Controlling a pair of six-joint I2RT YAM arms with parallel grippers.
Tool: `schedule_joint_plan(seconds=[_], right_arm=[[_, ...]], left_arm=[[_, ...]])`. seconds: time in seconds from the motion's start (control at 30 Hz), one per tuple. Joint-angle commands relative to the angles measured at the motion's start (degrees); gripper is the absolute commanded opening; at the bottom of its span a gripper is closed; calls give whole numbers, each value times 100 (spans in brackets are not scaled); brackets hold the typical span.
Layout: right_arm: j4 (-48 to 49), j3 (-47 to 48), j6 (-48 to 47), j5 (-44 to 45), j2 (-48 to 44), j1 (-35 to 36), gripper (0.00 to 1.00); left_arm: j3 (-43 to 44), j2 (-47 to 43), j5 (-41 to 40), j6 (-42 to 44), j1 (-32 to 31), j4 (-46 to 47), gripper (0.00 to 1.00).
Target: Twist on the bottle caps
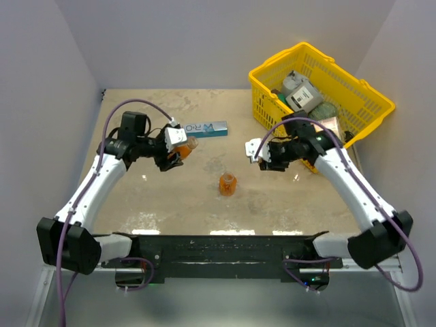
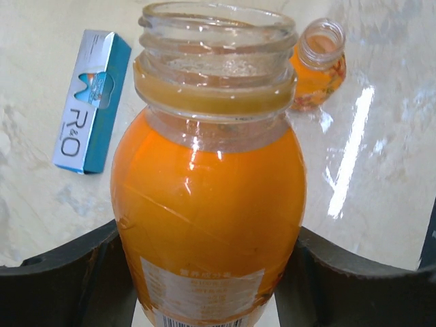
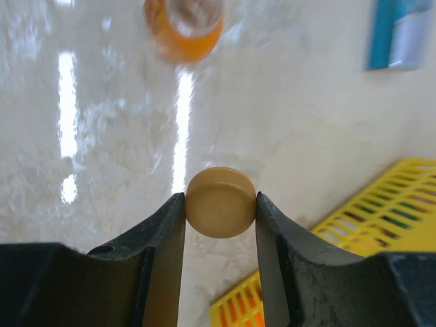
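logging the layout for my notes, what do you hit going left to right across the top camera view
open bottle in the left pincer → standing bottle → right pincer pinching a cap → yellow basket

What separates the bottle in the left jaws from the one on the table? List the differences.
The held bottle is clamped between the left jaws, off the table; the free bottle stands there untouched. The held bottle tilts sideways; the free bottle is upright. Both are orange and uncapped.
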Motion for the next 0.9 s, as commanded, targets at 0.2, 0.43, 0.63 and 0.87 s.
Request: schedule_joint_plan(seconds=[0.2, 0.43, 0.63, 0.87], right_arm=[[1125, 1471, 2567, -1356, -1215, 456, 2], [916, 1859, 2155, -811, -1118, 1642, 3], [564, 2113, 1653, -573, -881, 1925, 4], [923, 1773, 1538, 15, -854, 2171, 5]], left_arm=[[2436, 836, -608, 2102, -1220, -1778, 0], [2640, 775, -1348, 2445, -2108, -1814, 0], [2675, 739, -1445, 2278, -2381, -1858, 0], [2745, 660, -1288, 2058, -2390, -1805, 0]])
